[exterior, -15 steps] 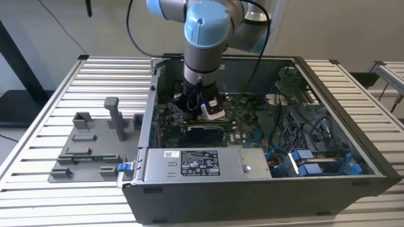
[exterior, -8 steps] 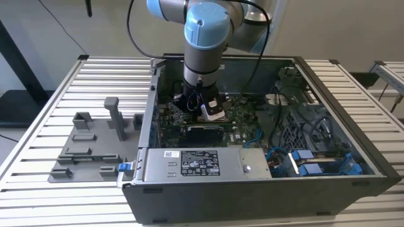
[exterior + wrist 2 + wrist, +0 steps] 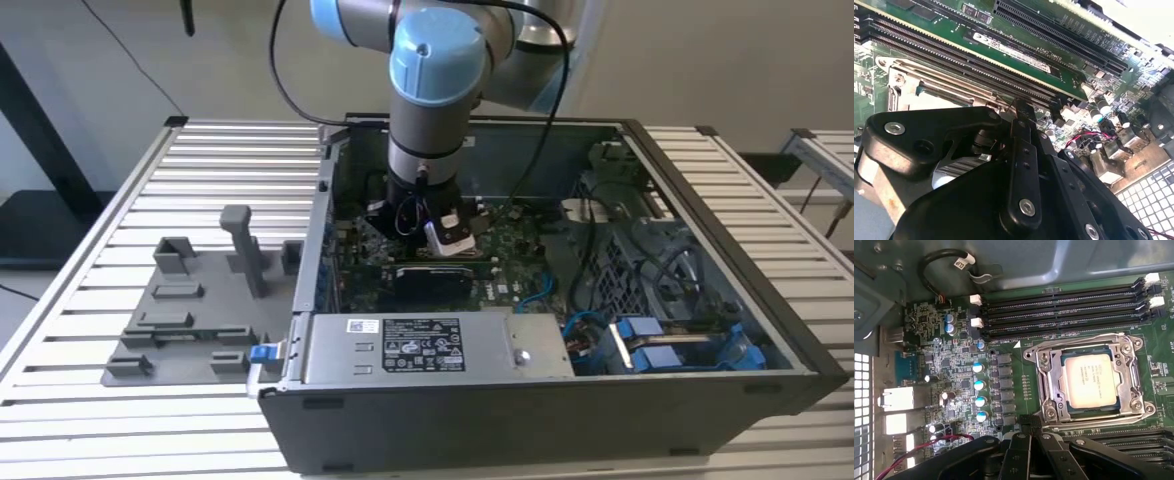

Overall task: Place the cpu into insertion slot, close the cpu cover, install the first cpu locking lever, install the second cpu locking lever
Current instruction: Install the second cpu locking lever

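The cpu point(image 3: 1090, 381), a silver-grey square, sits in the insertion slot point(image 3: 1050, 412) on the green board. The cpu cover point(image 3: 1128, 374), a silvery frame, lies flat around the chip. Thin wire levers point(image 3: 1079, 338) run flat along two sides of that frame. In the first wrist view my gripper point(image 3: 1029, 421) is shut with nothing in it, its tips just off one corner of the socket. The second wrist view has the gripper point(image 3: 1021, 114) beside the cover frame point(image 3: 899, 70). In the exterior view the gripper point(image 3: 447, 238) hangs low over the board inside the case.
Black memory slots point(image 3: 1064, 310) run along one side of the socket, with capacitors point(image 3: 980, 385) nearby. A labelled power-supply box point(image 3: 427, 345) and blue cabling point(image 3: 641, 345) fill the case front point(image 3: 534, 420). A grey fixture point(image 3: 187, 310) sits on the slatted table at the exterior view's left.
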Available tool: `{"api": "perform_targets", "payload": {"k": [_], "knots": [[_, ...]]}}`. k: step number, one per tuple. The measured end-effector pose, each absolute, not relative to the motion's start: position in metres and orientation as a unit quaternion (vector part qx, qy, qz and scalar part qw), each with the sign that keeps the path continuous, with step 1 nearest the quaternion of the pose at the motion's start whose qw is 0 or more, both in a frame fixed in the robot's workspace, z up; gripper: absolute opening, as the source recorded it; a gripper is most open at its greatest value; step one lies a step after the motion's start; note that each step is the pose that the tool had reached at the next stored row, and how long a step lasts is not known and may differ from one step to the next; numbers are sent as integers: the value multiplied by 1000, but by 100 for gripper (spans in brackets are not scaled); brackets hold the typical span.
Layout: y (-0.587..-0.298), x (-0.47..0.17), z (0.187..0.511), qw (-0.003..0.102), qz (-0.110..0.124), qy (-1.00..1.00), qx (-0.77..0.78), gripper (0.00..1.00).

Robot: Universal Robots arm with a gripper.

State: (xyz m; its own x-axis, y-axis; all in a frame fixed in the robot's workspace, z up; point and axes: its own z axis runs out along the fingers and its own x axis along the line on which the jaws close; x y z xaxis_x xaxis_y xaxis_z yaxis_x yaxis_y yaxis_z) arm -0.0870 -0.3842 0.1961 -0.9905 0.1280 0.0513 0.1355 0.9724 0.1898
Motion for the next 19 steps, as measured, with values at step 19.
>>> {"api": "perform_targets", "payload": {"k": [19], "knots": [[-384,-86,189,23,-107,-992,-66,11]]}}
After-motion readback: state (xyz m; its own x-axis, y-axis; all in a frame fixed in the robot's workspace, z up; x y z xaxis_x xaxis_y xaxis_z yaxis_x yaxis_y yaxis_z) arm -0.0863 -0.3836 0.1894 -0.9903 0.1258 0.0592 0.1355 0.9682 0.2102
